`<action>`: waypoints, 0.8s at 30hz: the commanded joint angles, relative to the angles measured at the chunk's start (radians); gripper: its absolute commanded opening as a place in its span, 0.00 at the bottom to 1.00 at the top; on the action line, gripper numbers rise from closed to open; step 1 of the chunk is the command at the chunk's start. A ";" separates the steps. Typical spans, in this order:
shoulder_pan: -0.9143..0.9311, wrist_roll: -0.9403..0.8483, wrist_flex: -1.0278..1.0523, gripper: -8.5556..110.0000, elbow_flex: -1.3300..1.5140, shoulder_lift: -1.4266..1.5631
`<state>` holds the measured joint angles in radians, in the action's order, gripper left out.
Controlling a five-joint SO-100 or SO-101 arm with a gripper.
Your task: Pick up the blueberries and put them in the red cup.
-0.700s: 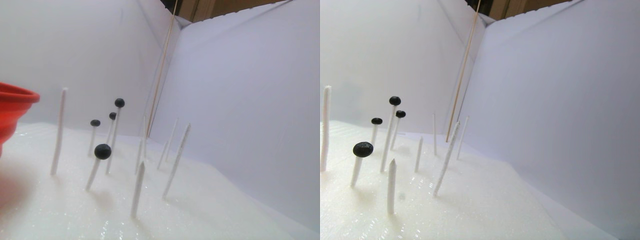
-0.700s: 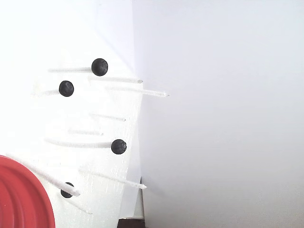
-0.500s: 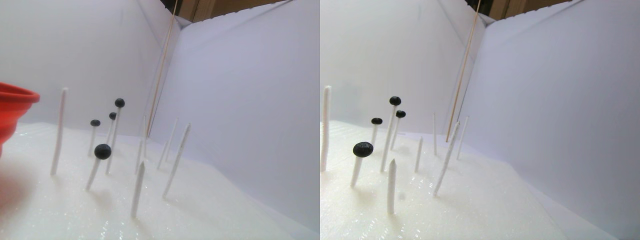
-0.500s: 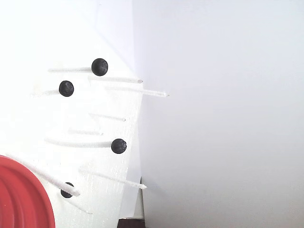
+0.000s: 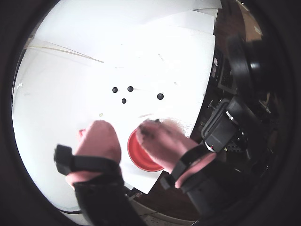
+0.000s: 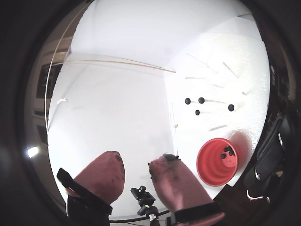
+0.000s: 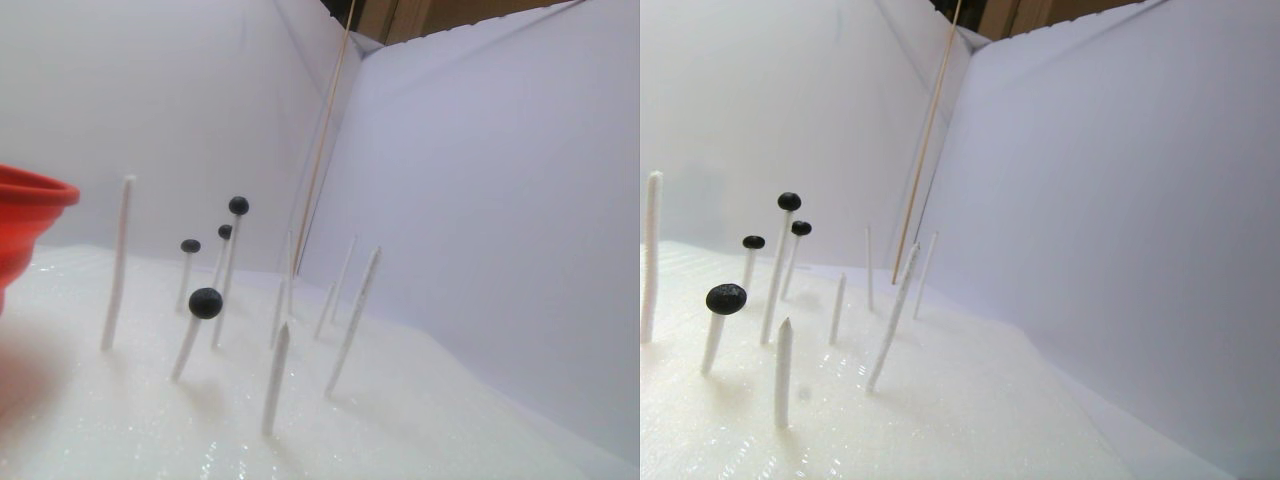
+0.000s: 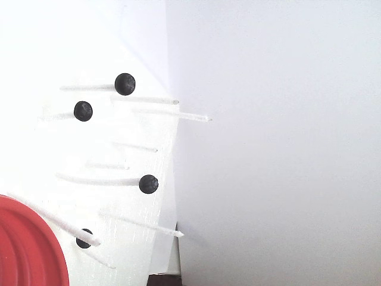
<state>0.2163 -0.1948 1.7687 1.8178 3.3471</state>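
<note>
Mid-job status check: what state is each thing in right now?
gripper: open, empty, clear of the berries.
blueberries: four, each perched on top of a white stick.
red cup: upright; a few small dark bits inside.
white sticks: upright or leaning; several bare.

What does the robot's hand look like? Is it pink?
Yes! The gripper has two fat, rounded pink fingers, smudged dark at the tips. Black bands wrap around each finger lower down, and the arm behind them is black. The other wrist view shows the same pink fingers.
</note>
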 commanded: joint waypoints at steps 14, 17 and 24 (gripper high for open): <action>0.000 -0.009 -0.003 0.16 0.000 -0.015; 0.000 -0.009 -0.003 0.16 0.000 -0.015; -0.002 -0.008 -0.005 0.16 0.000 -0.008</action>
<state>0.2163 -0.1948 1.7687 1.8178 3.3471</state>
